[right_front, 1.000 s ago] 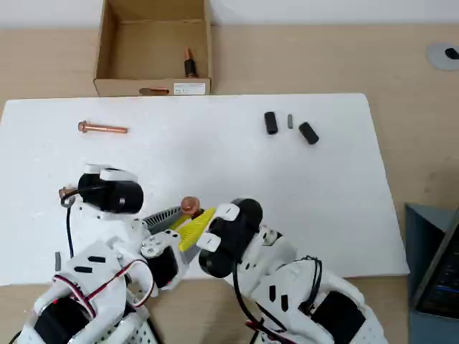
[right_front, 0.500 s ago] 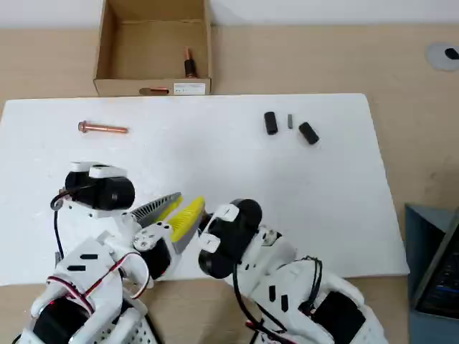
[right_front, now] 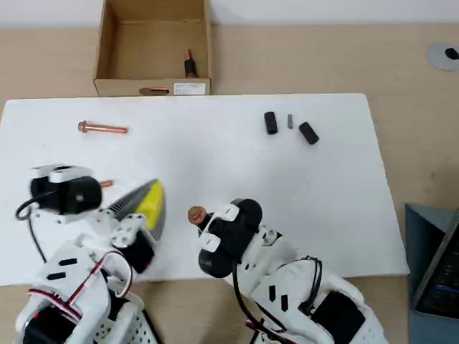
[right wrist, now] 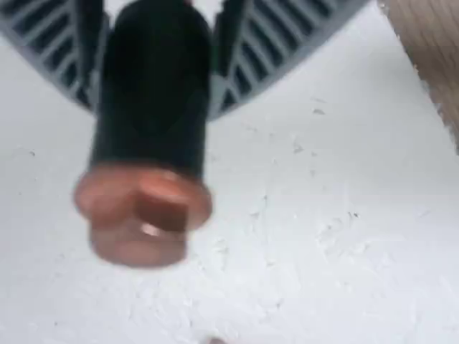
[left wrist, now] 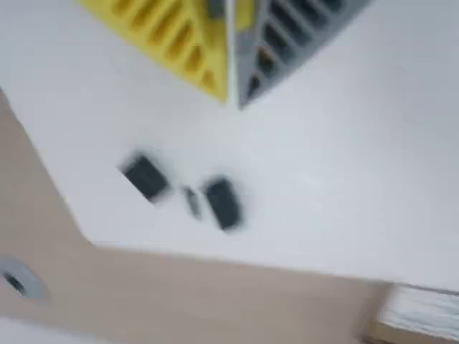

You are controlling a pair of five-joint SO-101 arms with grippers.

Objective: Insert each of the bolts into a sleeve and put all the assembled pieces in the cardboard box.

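My right gripper [right wrist: 154, 93] is shut on a black sleeve [right wrist: 152, 86] with a copper bolt head [right wrist: 142, 215] sticking out of it, just above the white mat. From above, that bolt head [right_front: 196, 213] shows at the tip of the right arm. My left gripper [right_front: 152, 190] is off to the left of it, with its yellow and grey fingers pressed together on nothing [left wrist: 231, 97]. A loose bolt [right_front: 102, 128] lies at the mat's far left. Two bare sleeves [right_front: 270, 122] [right_front: 308, 132] lie at the far right. The cardboard box [right_front: 107, 50] holds one assembled piece [right_front: 189, 64].
A copper tip [right_front: 105, 183] peeks out beside the left arm's motor. A small grey piece [right_front: 290, 121] lies between the two sleeves. Another copper piece [right_front: 154, 91] sits at the box's front wall. A laptop [right_front: 436, 265] stands off the mat's right edge.
The left gripper has pulled away to the left from the right gripper. The sleeved bolt stays in the right gripper, its copper head now uncovered.
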